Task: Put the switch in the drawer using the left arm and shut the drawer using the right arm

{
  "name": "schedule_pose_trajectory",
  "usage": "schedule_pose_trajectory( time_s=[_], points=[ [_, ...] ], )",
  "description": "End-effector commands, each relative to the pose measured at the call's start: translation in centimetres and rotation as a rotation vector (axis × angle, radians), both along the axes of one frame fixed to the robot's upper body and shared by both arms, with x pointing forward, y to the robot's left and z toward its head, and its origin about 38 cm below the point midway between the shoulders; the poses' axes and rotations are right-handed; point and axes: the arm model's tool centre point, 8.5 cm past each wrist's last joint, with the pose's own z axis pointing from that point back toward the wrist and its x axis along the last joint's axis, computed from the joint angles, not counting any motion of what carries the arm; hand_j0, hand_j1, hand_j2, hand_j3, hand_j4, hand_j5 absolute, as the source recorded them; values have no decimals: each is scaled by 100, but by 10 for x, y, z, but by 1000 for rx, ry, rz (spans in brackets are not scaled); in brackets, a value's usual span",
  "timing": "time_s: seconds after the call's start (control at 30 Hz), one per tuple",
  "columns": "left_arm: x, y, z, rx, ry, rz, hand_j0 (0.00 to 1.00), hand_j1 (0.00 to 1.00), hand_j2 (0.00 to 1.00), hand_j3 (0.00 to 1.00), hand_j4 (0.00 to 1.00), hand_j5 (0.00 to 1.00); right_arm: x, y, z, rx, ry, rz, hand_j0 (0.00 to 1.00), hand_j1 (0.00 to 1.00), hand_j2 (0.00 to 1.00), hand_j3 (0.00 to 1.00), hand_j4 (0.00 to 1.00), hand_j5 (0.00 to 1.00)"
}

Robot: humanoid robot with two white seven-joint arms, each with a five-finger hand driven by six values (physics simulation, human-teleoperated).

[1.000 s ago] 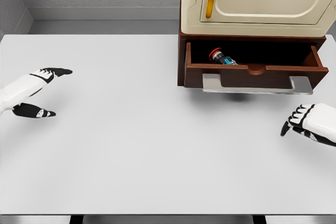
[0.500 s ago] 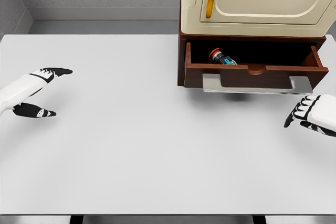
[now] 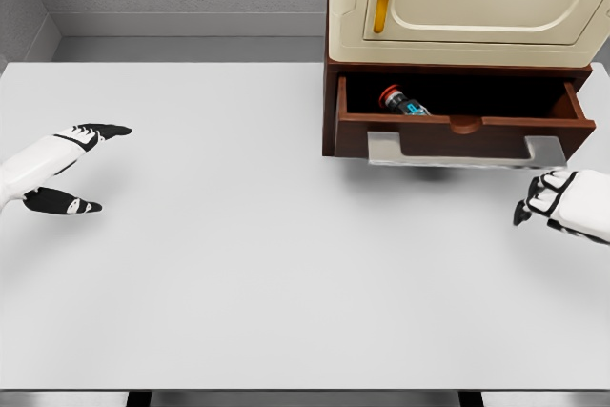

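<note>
Brown drawer (image 3: 457,136) is standing open at one o'clock, switch (image 3: 400,101) lying inside. Your right hand (image 3: 564,205), fingers curled and empty, is hovering at its four o'clock, apparently to push. Left hand (image 3: 52,171) is resting spread, nine o'clock.

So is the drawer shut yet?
No, the drawer is pulled out, and the switch shows lying inside.

A wide, pale grey bench (image 3: 238,264) fills the view. At its far right edge stands a cream cabinet (image 3: 467,7) on a dark wooden base, whose open drawer (image 3: 457,126) juts out over the benchtop.
</note>
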Motion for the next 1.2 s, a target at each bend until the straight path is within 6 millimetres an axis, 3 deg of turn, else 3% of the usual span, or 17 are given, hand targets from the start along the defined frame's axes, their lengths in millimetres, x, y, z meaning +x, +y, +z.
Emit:
schedule_pose_trajectory(
  time_s=[0.0, 0.17, 0.3, 0.43, 0.87, 1.17],
  points=[
    [0, 1, 1, -7, -1, 2, 100, 100, 100, 100, 100, 100, 7, -1, 21, 159, -31, -47, 58, 58, 58, 58, 58, 58],
    [0, 1, 1, -7, -1, 2, 100, 100, 100, 100, 100, 100, 7, -3, 23, 143, -26, -47, 58, 58, 58, 58, 58, 58],
    [0, 0, 1, -8, -2, 1, 100, 100, 100, 100, 100, 100, 11, -29, 16, 110, -12, -120, 62, 62, 62, 62, 62, 62],
    [0, 0, 1, -8, -2, 1, 100, 100, 100, 100, 100, 100, 13, -42, 14, 87, -6, -154, 63, 63, 63, 63, 63, 63],
    [0, -1, 2, -9, -6, -3, 100, 100, 100, 100, 100, 100, 13, -50, 7, 94, 2, -187, 67, 67, 67, 67, 67, 67],
    [0, -1, 1, -11, -3, -1, 100, 100, 100, 100, 100, 100, 11, -53, -12, 137, 17, -226, 67, 67, 67, 67, 67, 67]
  ],
)
